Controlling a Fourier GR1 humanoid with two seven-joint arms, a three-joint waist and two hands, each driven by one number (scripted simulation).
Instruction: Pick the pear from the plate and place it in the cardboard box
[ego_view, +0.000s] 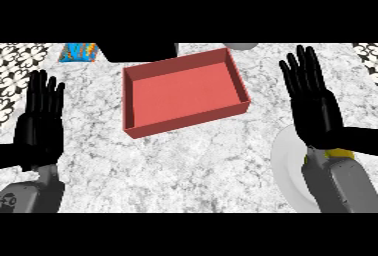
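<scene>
A red open box (184, 92) lies on the marble counter, centre back, with nothing inside. A white plate (284, 172) sits at the right, partly hidden by my right forearm. A small yellow patch of the pear (341, 152) shows on the plate just behind my right wrist; most of it is hidden. My right hand (314, 100) is open, fingers straight and pointing away, above the plate's far side and to the right of the box. My left hand (38, 117) is open at the left edge, fingers up, resting.
A blue and orange packet (78, 51) lies at the back left. A black object (142, 51) stands behind the box. A grey round thing (241, 45) peeks in at the back, right of centre. Patterned tiles line the far corners.
</scene>
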